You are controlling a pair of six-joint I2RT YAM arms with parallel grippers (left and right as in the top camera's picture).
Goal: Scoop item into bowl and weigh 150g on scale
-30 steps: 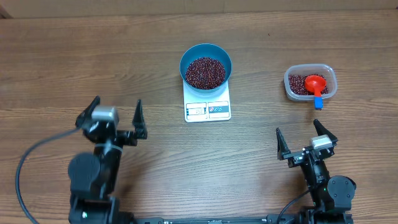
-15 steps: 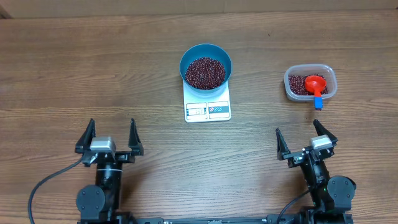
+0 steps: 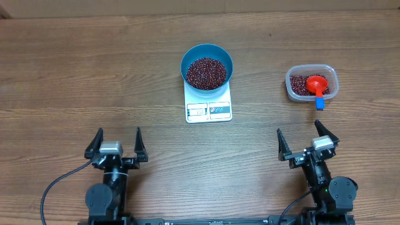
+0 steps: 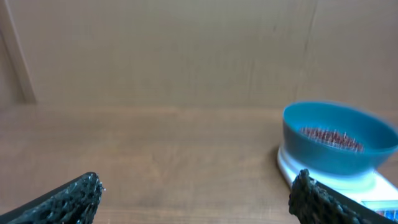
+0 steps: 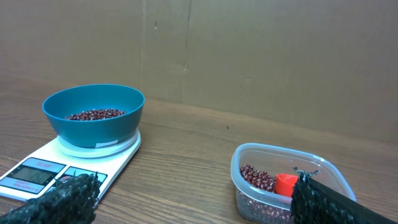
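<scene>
Overhead and wrist views, end of the weighing cycle as I read it from my console. The bowl (image 3: 207, 50) sits on the scale (image 3: 209, 102), just behind its display (image 3: 197, 112), and holds a level bed of the beans (image 3: 206, 72). A smaller remainder of beans lies in the clear tub (image 3: 289, 81) well to the right, where the red scoop (image 3: 317, 82) rests with its blue handle (image 3: 319, 103) over the tub's near rim. What has changed over the last second is the left arm alone: it stood further forward and higher, and has since drawn back and come down. The left gripper (image 3: 118, 135) now sits near the table's front edge, pointing straight ahead. The right gripper (image 3: 299, 130) has kept its place throughout (the mirror-image pose on the other side). Both sets of jaws are spread wide and hold nothing; in the left wrist view the fingers (image 4: 65, 200) frame bare tabletop, with the bowl off to the right. Nothing among bowl, scale, tub or scoop has shifted. I take the matched, withdrawn poses to mean that scooping is over and the arms are parked; whether the load meets the target I cannot say, since the display digits are too small to read in any view
</scene>
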